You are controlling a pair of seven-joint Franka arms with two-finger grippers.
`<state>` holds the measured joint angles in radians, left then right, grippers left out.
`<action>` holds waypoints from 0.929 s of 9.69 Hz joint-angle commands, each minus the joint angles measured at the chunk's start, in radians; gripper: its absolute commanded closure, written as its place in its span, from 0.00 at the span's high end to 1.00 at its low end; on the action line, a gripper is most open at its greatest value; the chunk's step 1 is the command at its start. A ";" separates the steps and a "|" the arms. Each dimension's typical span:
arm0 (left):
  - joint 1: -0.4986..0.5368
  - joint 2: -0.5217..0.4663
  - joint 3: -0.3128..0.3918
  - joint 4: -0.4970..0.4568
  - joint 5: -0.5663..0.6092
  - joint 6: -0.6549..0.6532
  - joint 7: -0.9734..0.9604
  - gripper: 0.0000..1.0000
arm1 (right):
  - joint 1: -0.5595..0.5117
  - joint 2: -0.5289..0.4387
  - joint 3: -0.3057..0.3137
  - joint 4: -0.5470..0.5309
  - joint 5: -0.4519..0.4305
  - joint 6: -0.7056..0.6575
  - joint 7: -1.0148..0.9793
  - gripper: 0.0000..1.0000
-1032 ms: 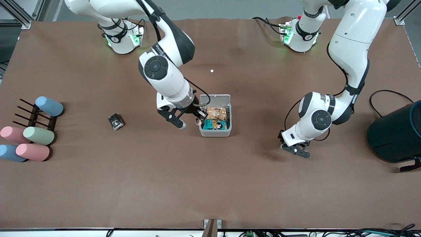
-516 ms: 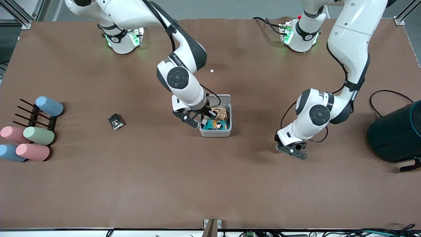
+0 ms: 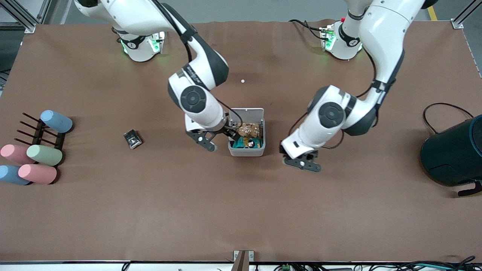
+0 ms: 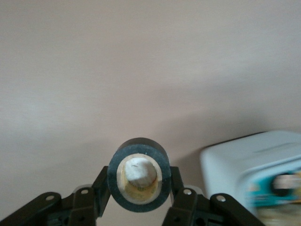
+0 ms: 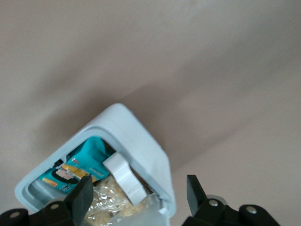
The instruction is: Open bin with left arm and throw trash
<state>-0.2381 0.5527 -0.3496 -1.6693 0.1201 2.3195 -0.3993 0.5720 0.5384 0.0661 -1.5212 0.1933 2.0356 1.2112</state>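
Note:
The bin (image 3: 246,152) stands mid-table with its lid (image 3: 246,112) flipped back and food packets inside. It also shows in the left wrist view (image 4: 235,165) and the right wrist view (image 5: 141,136). My left gripper (image 3: 301,164) is over the table beside the bin, toward the left arm's end. It (image 4: 139,179) is shut on the black ring with beige centre (image 4: 139,145). My right gripper (image 3: 221,137) is open at the bin's edge toward the right arm's end, its jaws (image 5: 139,193) astride a bin corner. A white bent strip (image 5: 123,181) lies in the bin. The black foil packet (image 3: 132,139) lies on the table.
Pastel cylinders (image 3: 37,158) and a dark rack (image 3: 39,130) sit at the right arm's end. The big dark teal drum (image 3: 453,150) stands at the left arm's end with a cable (image 3: 444,107) beside it. A tiny white dot (image 3: 243,81) lies nearer the bases.
My left gripper has moved across the table toward the bin with the ring. My right gripper went in over the bin's edge, then drew back a little.

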 commanded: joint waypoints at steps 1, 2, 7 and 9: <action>-0.078 0.018 0.001 0.032 0.010 -0.022 -0.161 0.03 | -0.070 -0.046 0.004 -0.033 0.008 -0.085 -0.035 0.87; -0.111 0.027 0.001 0.042 0.013 -0.022 -0.232 0.03 | -0.117 -0.061 0.000 -0.080 -0.003 -0.127 -0.138 0.86; -0.149 0.042 0.003 0.039 0.015 -0.022 -0.305 0.74 | -0.472 -0.291 0.000 -0.541 -0.092 0.074 -0.883 0.95; -0.144 0.039 0.008 0.037 0.018 -0.023 -0.300 1.00 | -0.515 -0.292 0.000 -0.686 -0.126 0.306 -0.981 0.99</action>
<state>-0.3800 0.5866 -0.3459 -1.6523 0.1203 2.3148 -0.6841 0.0747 0.2917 0.0439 -2.0798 0.0938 2.2179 0.2732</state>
